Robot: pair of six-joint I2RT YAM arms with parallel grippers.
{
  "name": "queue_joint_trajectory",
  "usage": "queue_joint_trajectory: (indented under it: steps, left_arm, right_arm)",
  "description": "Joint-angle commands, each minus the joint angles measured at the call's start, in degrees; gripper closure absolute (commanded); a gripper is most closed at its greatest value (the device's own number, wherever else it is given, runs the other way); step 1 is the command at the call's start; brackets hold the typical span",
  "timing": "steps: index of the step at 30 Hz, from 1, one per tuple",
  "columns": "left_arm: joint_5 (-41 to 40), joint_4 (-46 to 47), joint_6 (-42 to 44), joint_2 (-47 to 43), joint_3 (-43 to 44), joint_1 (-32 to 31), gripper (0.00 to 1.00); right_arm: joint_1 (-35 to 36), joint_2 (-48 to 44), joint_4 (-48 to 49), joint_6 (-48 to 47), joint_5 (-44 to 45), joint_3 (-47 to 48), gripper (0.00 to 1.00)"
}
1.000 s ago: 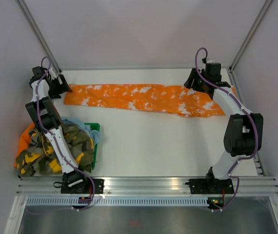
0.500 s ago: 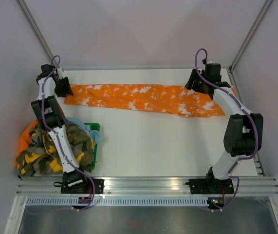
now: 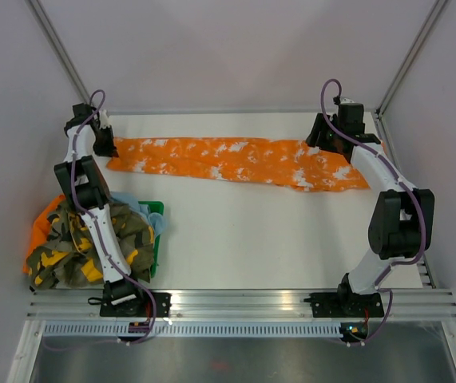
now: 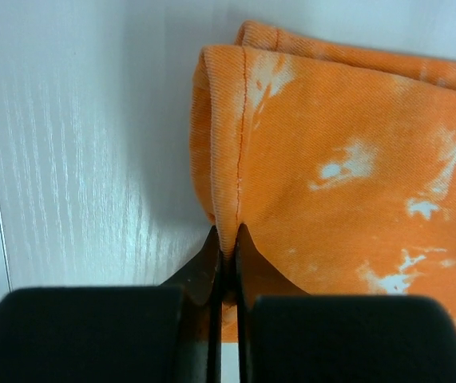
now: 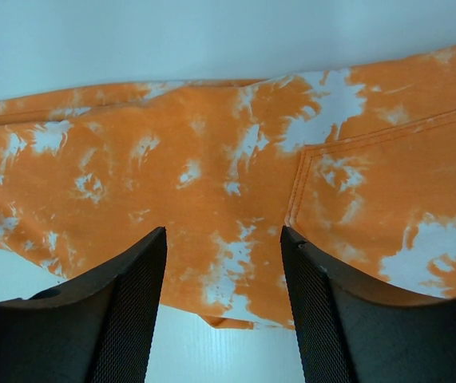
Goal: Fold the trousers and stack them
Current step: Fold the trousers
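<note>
On the counter (image 3: 243,239), the left tool (image 4: 226,254) pinches the trousers (image 4: 331,159) at the leg hem; the right tool (image 5: 223,239) stands spread above them. The cloth seems soft and light: grip edges.

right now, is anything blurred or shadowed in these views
Left wrist: trousers hem sharp, a soft shadow on the table beside it, the left tool's black body blurred. Right wrist: trousers and right tool crisp. Top external: even light, no glare.
</note>
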Motion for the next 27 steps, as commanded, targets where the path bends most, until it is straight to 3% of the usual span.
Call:
queue_joint_trajectory:
  steps: [1,5,9,16,21,27]
  left_arm:
    - [-1.5,0.6,0.5,-6.6,-1.7,-0.3,0.98]
    - [0.1,3.1,-0.1,-13.9,-2.3,-0.3,0.98]
    - [4.6,5.3,-3.5,-19.9,-3.3,-1.3,0.98]
    - [-3.5,5.0,-6.3,-26.9,-6.8,-13.9,0.98]
    - [-4.8,3.9,-14.1,-29.9,-8.2,-21.6,0.98]
    - [-6.7,3.6,-19.8,-32.6,-9.8,-30.1,0.98]
  right_arm:
    - [0.5,-2.1,0.8,0.2,-1.0,-1.5,0.34]
    - [2.2,-2.2,2.3,1.7,-2.0,-4.8,0.34]
    - [3.2,-2.0,14.2,9.9,-10.5,-12.7,0.34]
    - [6.0,1.7,30.4,23.6,-12.2,-17.4,0.35]
    - [6.5,3.3,44.1,34.8,-12.2,-19.4,0.36]
    - [10.3,11.7,47.4,37.0,-12.7,-11.8,0.45]
